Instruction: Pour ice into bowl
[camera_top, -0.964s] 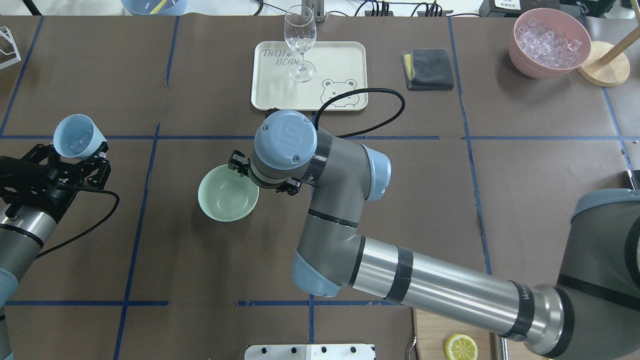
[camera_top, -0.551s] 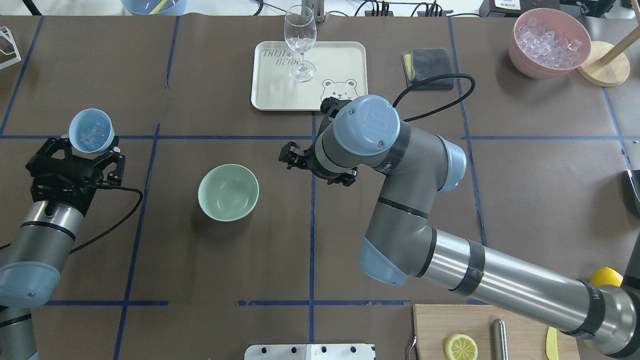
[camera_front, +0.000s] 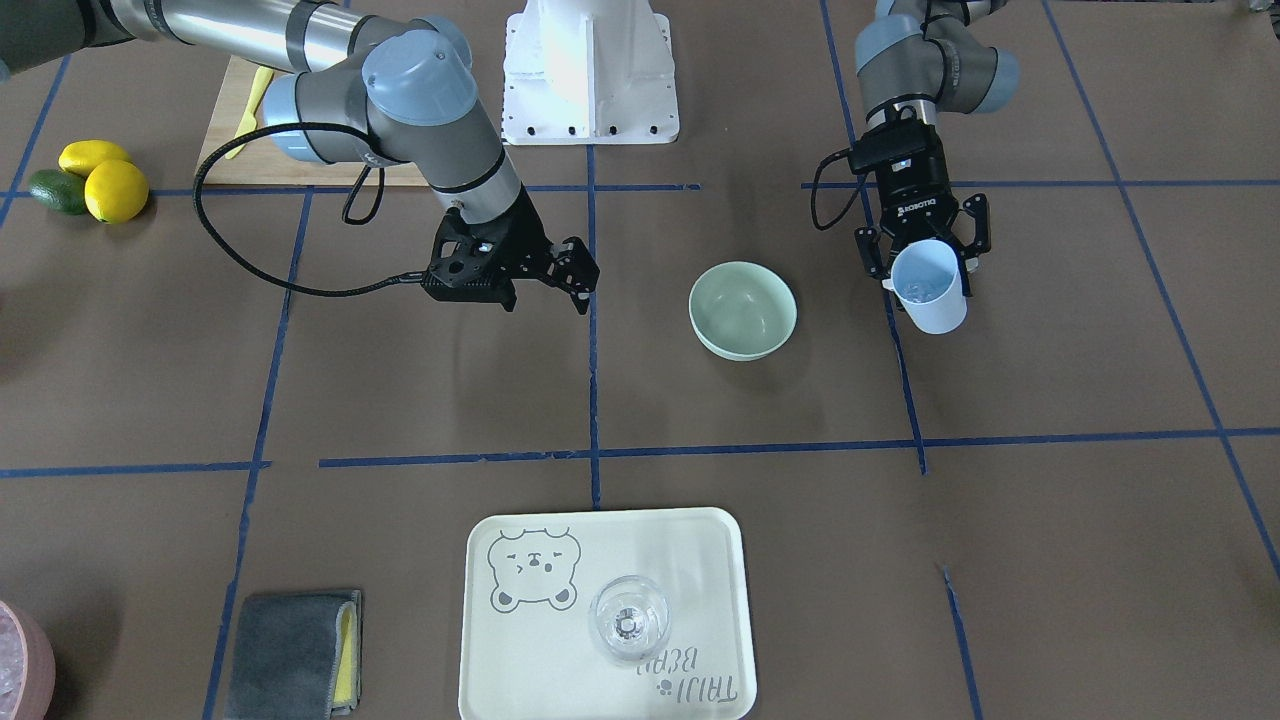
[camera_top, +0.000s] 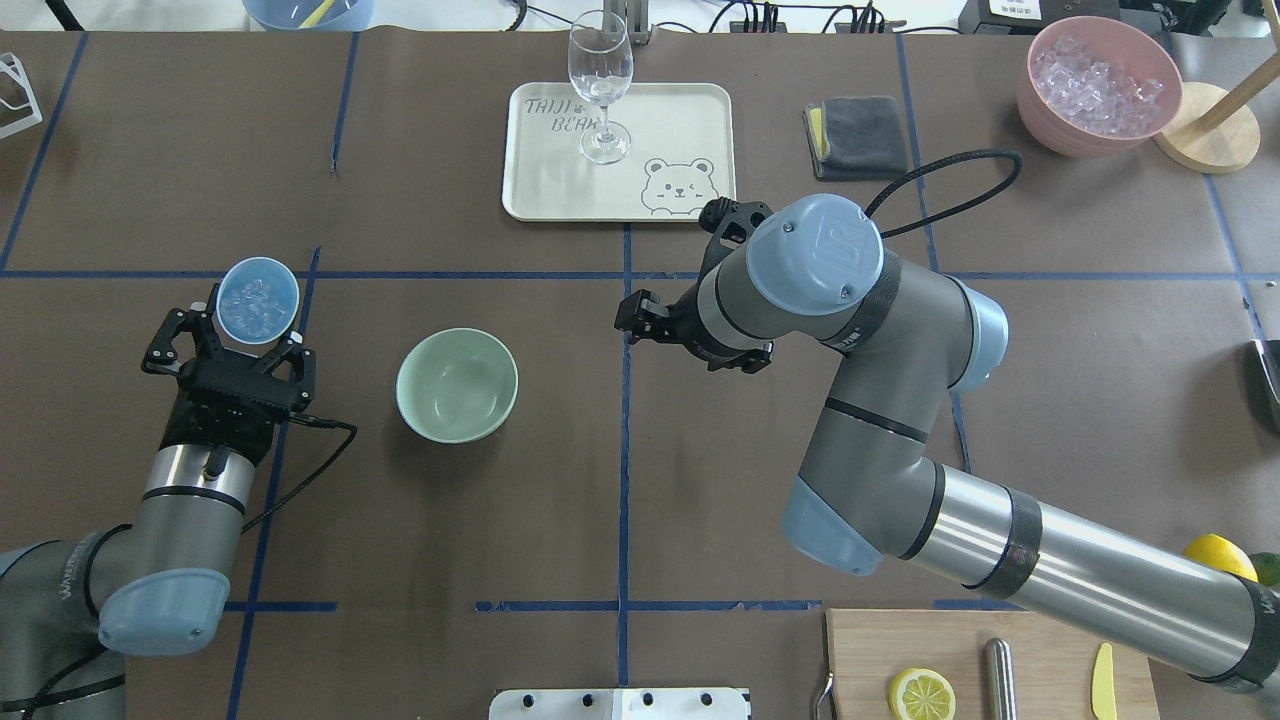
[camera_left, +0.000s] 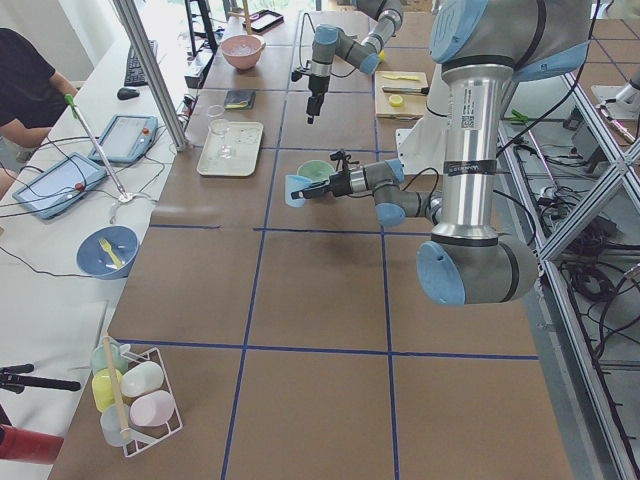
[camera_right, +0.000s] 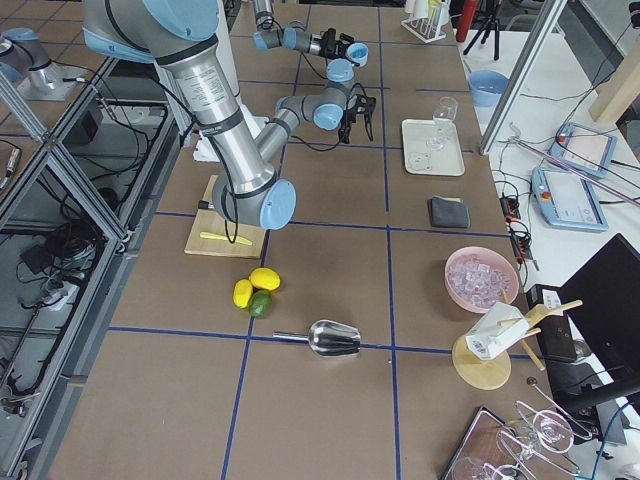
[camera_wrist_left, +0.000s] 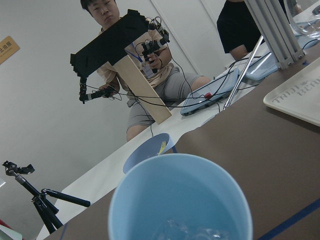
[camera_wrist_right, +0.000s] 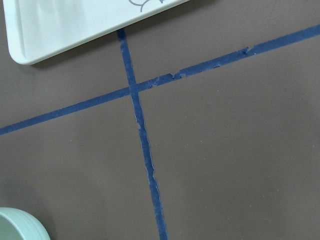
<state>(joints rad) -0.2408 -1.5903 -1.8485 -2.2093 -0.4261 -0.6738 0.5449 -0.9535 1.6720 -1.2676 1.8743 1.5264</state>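
Observation:
The pale mint-green bowl (camera_top: 457, 385) stands empty on the brown table; it also shows in the front view (camera_front: 743, 308) and at a corner of the right wrist view (camera_wrist_right: 20, 227). My left gripper (camera_top: 245, 335) is shut on a blue cup (camera_top: 258, 300), held to the left of the bowl and apart from it. The ice (camera_top: 255, 298) lies as clear little cubes in the cup's bottom, also seen in the left wrist view (camera_wrist_left: 185, 232). My right gripper (camera_front: 545, 290) is open and empty, above the table to the right of the bowl.
A cream tray (camera_top: 690, 110) with a wine glass (camera_top: 600, 85) lies at the back middle. A grey cloth (camera_top: 855, 138) and a pink bowl of ice (camera_top: 1098, 85) are at the back right. A cutting board (camera_top: 870, 660) with a lemon half (camera_top: 920, 692) is at the near right.
My right gripper has drawn away from the bowl's rim, to the right. My left arm has carried the blue cup rightward, closer to the bowl. The bowl has not moved.

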